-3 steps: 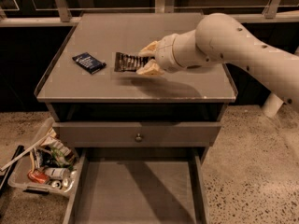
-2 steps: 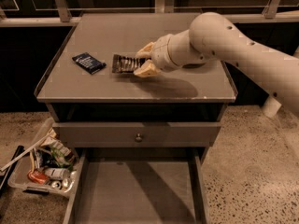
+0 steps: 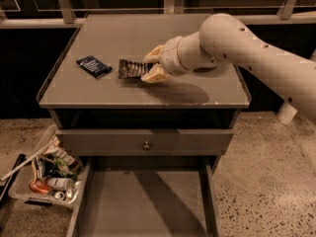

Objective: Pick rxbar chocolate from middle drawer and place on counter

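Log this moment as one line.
gripper: releasing rxbar | rxbar: low over counter, beside blue packet | drawer: open, bare

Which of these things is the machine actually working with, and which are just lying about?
Part of the job:
the rxbar chocolate, the pincer at one end of it, the counter under both, the open middle drawer.

Just lying about:
the dark blue packet, the drawer front with a knob, the bin of clutter on the floor.
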Controlling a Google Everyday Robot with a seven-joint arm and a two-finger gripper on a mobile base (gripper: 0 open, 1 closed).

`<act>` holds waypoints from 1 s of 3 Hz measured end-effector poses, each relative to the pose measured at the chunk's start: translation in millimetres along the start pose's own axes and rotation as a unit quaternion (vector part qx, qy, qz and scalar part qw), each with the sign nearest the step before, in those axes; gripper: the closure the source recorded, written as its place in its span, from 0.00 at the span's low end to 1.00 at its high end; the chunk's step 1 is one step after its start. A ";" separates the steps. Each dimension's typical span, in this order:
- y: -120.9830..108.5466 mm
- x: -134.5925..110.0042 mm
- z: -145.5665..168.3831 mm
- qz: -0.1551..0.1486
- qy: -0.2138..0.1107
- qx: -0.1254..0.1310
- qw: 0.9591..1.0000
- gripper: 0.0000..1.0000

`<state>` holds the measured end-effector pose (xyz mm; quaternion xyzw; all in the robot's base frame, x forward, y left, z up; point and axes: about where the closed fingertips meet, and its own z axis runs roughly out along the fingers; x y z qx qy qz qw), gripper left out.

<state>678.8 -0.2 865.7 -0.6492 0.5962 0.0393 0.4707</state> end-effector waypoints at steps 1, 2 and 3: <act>0.0 0.0 0.0 0.000 0.000 0.000 1.000 0.11; 0.1 -0.1 0.1 0.000 0.000 0.000 1.000 0.00; 0.1 -0.1 0.1 0.000 0.000 0.000 1.000 0.00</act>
